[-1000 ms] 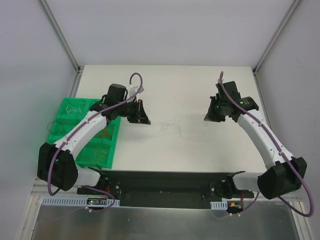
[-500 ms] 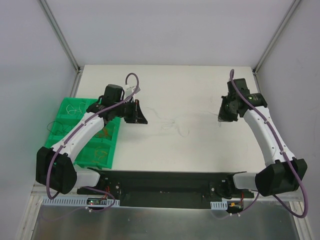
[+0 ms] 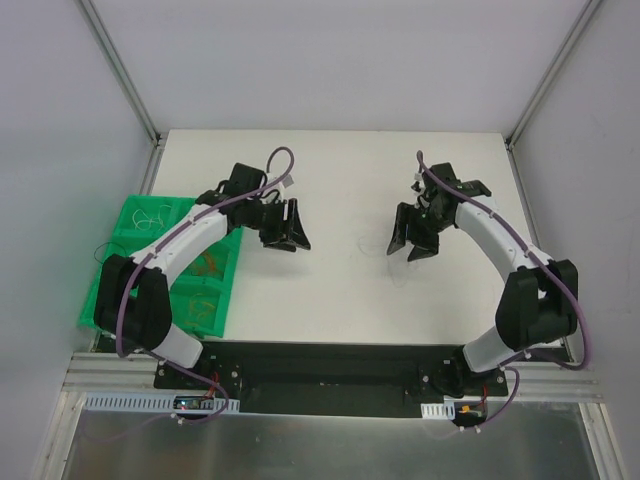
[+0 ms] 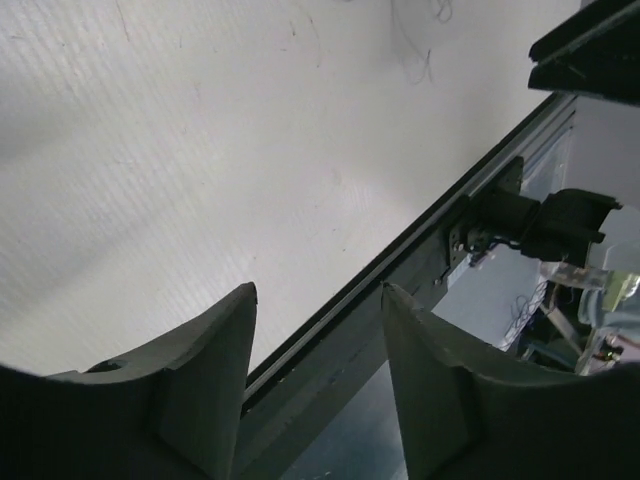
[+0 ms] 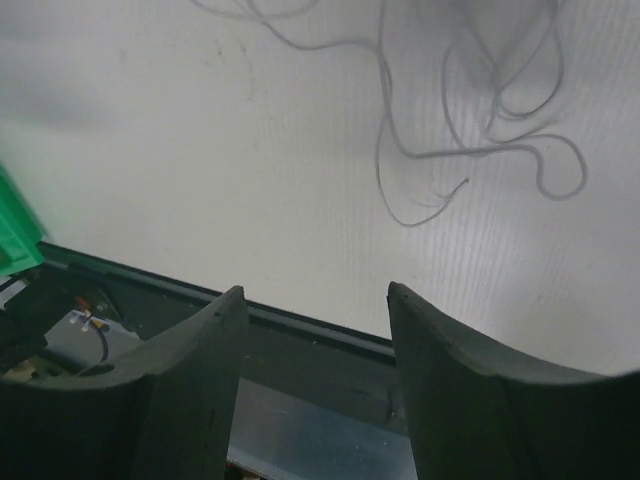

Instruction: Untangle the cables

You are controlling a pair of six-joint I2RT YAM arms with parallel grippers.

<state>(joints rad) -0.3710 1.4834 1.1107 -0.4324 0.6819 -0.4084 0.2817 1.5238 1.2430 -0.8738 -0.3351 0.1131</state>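
Jaws on both arms wide open, empty, facing each other low over tabletop (image 3: 330, 180). Cables (image 5: 490, 150) left: thin pale loops, crossed, lying btwn them. Tray (image 3: 222, 300) at far left holds orange & white strands, so prob. part sorted; this clump not yet separated.

Both arms bend inward, elbows out. The left gripper (image 3: 296, 236) and the right gripper (image 3: 409, 244) face each other, well apart, fingers angled downward, each with its jaws parted.
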